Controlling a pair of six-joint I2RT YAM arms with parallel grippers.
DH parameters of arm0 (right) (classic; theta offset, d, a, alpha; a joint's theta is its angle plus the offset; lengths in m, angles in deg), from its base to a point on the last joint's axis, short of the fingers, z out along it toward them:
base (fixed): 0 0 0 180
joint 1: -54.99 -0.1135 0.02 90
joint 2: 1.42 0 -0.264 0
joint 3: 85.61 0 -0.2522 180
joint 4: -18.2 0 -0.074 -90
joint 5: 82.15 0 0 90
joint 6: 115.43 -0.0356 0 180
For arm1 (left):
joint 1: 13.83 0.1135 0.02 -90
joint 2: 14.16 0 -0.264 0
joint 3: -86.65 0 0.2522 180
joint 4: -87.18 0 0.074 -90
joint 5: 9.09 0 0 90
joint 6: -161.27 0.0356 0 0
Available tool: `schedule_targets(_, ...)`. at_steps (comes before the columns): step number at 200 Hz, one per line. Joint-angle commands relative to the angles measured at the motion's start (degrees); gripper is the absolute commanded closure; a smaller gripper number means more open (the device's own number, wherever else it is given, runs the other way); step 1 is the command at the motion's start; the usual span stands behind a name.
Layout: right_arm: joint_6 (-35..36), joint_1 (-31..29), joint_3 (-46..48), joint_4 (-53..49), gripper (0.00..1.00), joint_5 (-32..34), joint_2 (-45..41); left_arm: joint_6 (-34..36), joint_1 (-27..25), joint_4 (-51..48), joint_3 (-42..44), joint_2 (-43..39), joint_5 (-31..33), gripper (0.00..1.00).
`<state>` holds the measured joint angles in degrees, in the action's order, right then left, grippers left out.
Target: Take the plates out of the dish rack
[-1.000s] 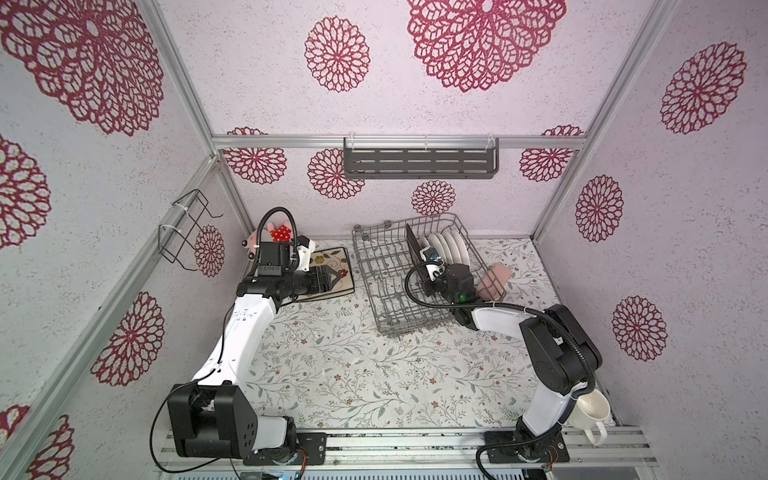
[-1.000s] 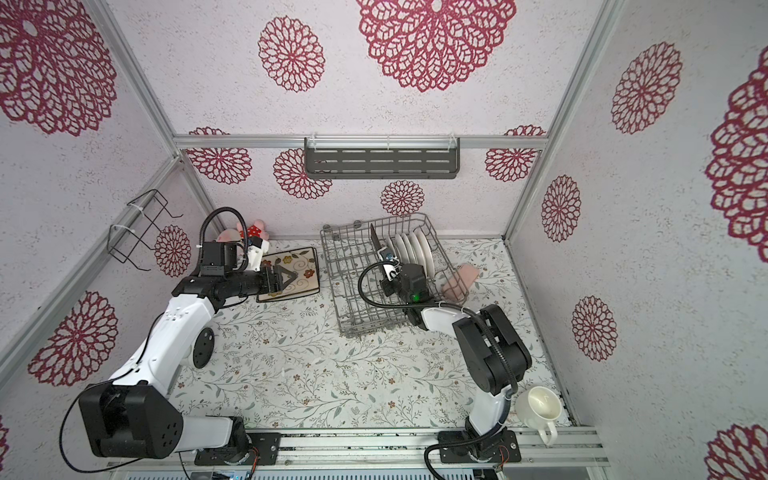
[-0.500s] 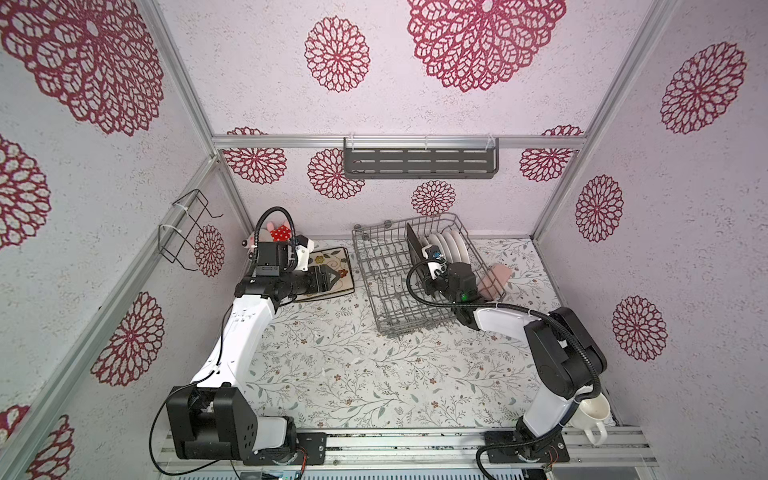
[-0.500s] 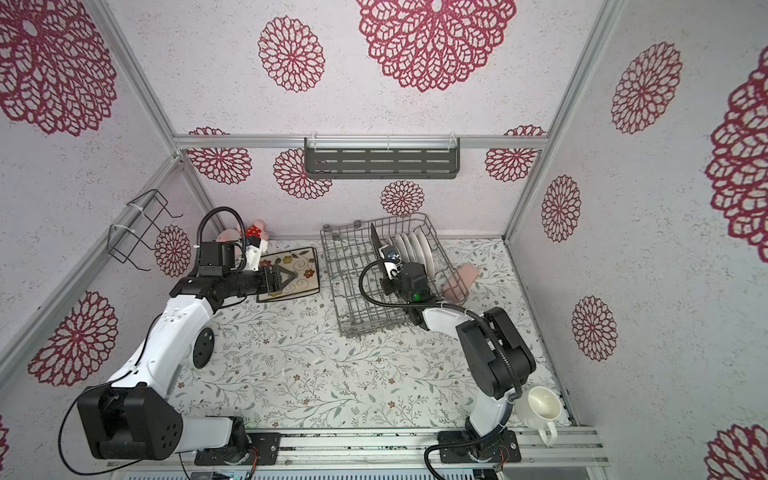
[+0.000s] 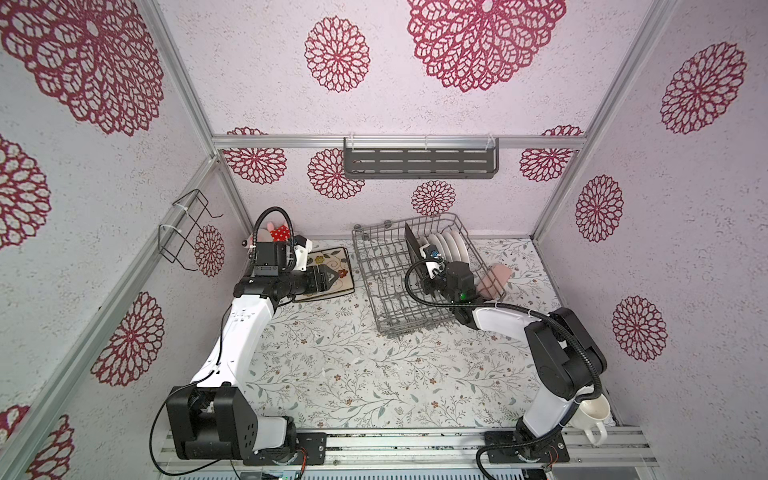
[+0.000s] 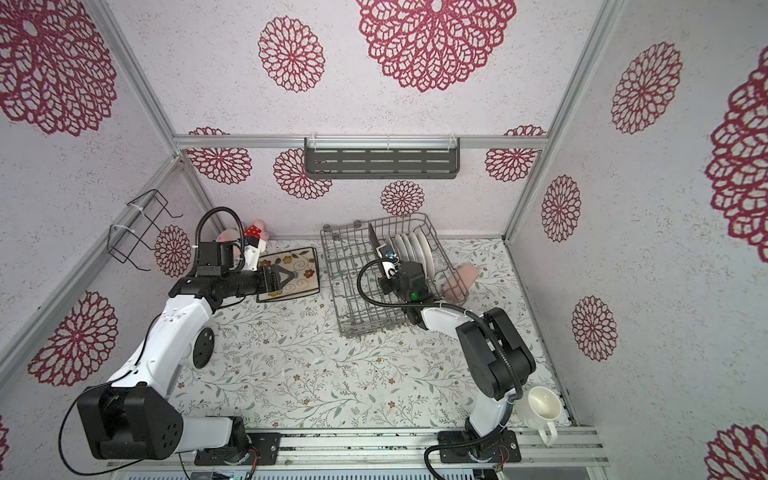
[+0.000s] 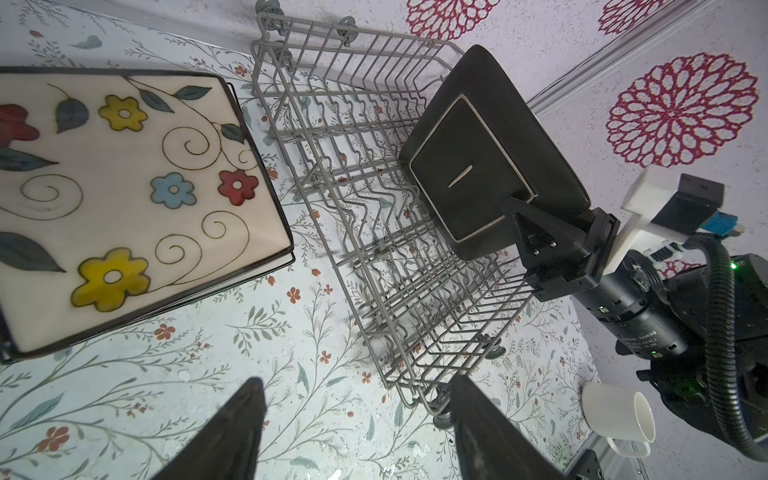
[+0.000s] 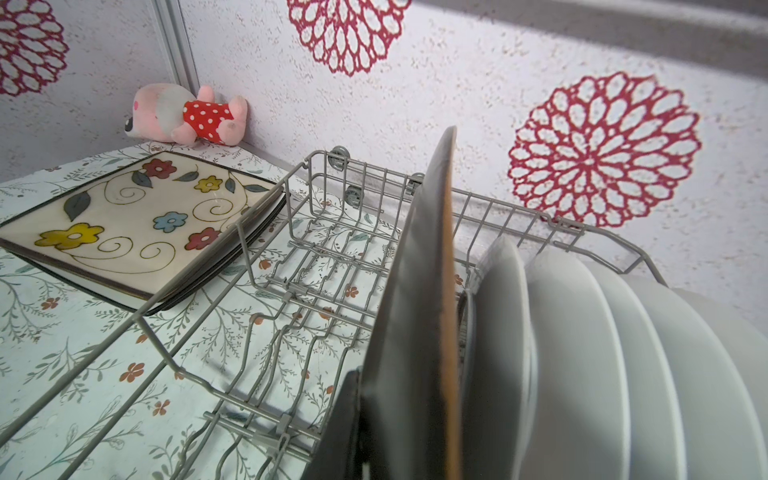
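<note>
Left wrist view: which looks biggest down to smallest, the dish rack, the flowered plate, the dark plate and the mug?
1. dish rack and flowered plate: about alike; the plate is nearer and cut off by the picture's edge.
2. dark plate
3. mug

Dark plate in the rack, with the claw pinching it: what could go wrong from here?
1. The right claw pinches the dark plate by one edge only, so the big plate could swing or slip when lifted.
2. The round white plates stand right beside it, and a tilt might knock them.
3. Its lower edge sits among the tines of the dish rack and may snag, dragging the rack along.
</note>
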<state>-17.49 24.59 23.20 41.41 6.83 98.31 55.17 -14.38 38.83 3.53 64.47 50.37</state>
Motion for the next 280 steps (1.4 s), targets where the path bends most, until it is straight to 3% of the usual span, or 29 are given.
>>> schedule_targets(1,0.43,-2.21,-4.45,11.49,1.00,-3.07,-7.30,0.74,0.51,0.58,0.28,-0.59,-0.90,0.27)
schedule_targets(82,3.14,-3.37,-5.40,11.03,1.00,-3.58,-9.89,-1.53,1.82,2.78,0.41,-0.91,-4.26,0.28)
schedule_targets(166,23.17,-11.85,-10.88,6.55,1.00,5.16,-8.31,-9.53,3.46,9.89,-0.49,-4.17,-11.76,0.26)
schedule_targets(231,42.85,-20.65,-15.02,11.76,1.00,16.33,-2.36,-16.32,3.46,13.96,1.28,-9.84,-12.05,0.24)
schedule_targets(280,51.42,-26.13,-19.79,11.65,1.00,25.89,1.70,-21.08,3.30,17.62,3.86,-11.56,-10.53,0.24)
